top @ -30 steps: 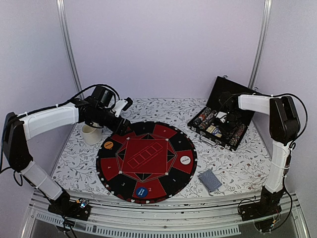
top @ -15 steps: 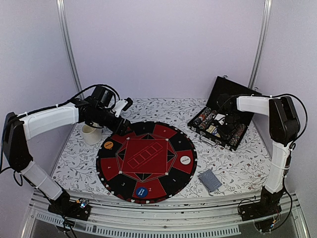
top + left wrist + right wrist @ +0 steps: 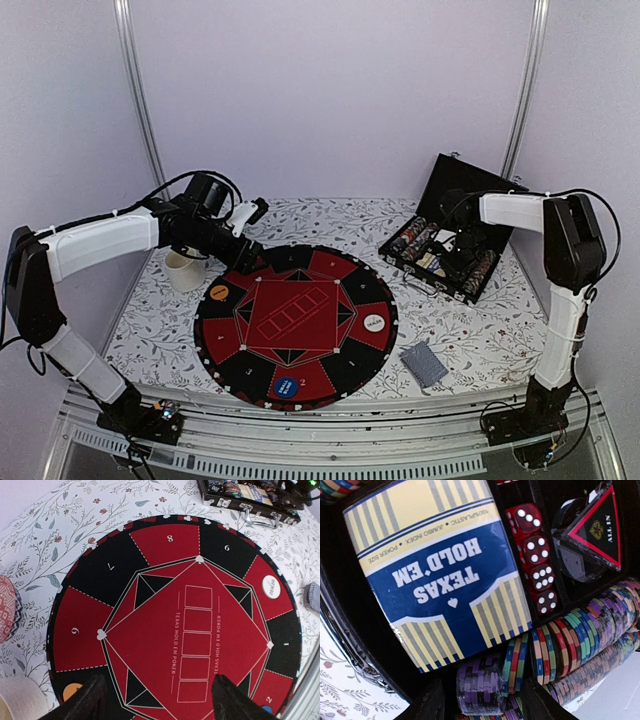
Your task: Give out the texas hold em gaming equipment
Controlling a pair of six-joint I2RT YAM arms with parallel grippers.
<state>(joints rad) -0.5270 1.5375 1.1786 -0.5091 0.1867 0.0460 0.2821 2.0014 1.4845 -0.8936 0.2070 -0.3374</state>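
A grey-blue cloth item lies lower right on the counter [image 3: 480, 340]. My left fingers [image 3: 85, 700] hang open, empty, over the mat [image 3: 296, 325]. Far right, in the case [image 3: 470, 190], my right fingers [image 3: 427, 702] stand apart around purple poker chips [image 3: 480, 690]. Next, I think: squeeze, lift straight.

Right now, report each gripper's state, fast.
Left gripper: open, empty, above the round red-and-black poker mat.
Right gripper: jaws astride the purple striped poker chips in the black case; grip cannot be told.
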